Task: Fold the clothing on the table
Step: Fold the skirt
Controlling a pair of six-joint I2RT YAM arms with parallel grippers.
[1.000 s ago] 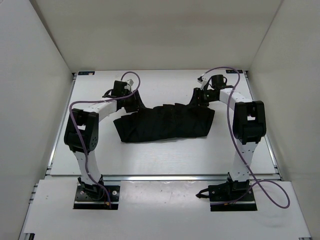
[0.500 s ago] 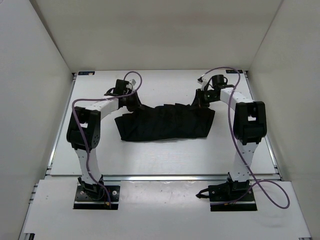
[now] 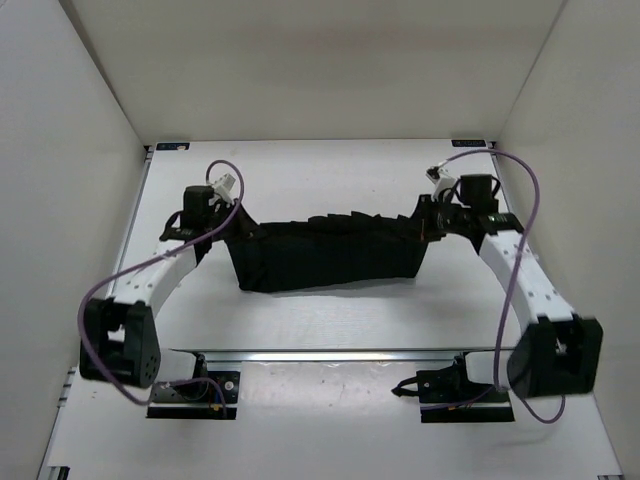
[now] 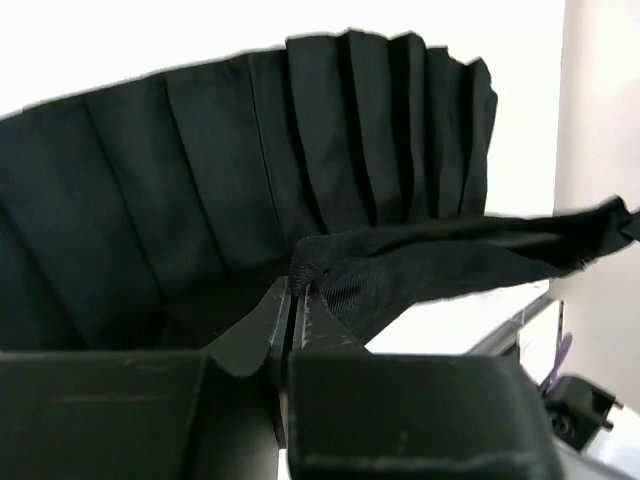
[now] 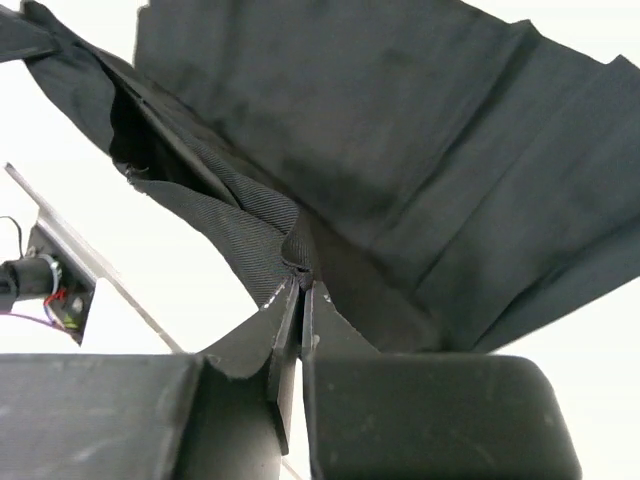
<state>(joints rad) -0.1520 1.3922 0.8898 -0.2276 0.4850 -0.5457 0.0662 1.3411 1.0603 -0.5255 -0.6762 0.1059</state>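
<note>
Enclosure: plain white back wall panel [image 3: 320,70], left wall panel [image 3: 60,200] and right wall panel [image 3: 590,180], the two side ones leaning outward toward the top in the overhead view. Fittings: two small black corner brackets, far-left bracket [image 3: 172,146] and far-right bracket [image 3: 472,144], at the back panel's foot. Front: flat white ledge [image 3: 320,430], matte.
</note>
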